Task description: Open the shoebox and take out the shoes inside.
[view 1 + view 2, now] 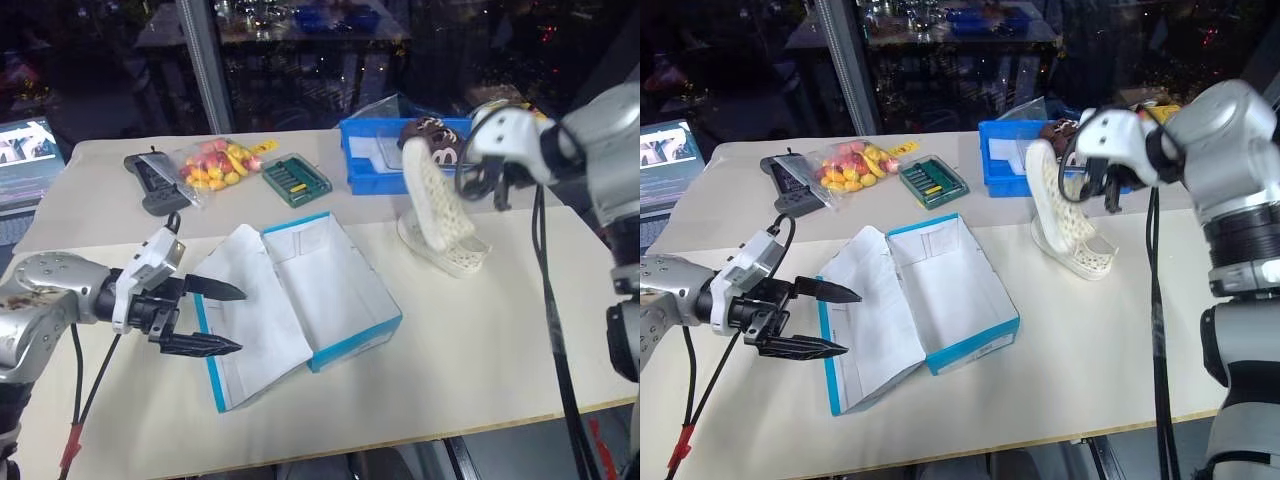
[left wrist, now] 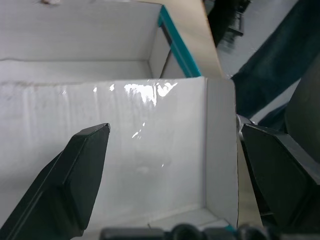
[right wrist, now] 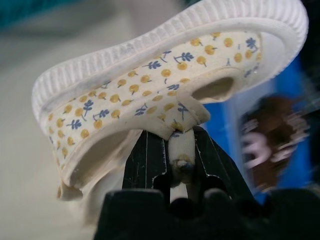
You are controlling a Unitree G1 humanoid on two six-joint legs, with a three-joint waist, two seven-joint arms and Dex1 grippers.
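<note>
The shoebox stands open in the middle of the table, bright blue outside and white inside, and I see nothing in it. Its lid lies folded back toward my left arm. My left gripper is open, its two black fingers spread over the lid's outer edge, with the white lid below them. At the right, my right gripper is shut on the collar of one of the shoes, a cream floral sneaker held tilted above the table. The second shoe lies on the table just beneath it.
A blue plastic tray with brown lumps stands behind the shoes. A green bit case, a bag of yellow and pink pieces and a black device lie at the back. A laptop sits far left.
</note>
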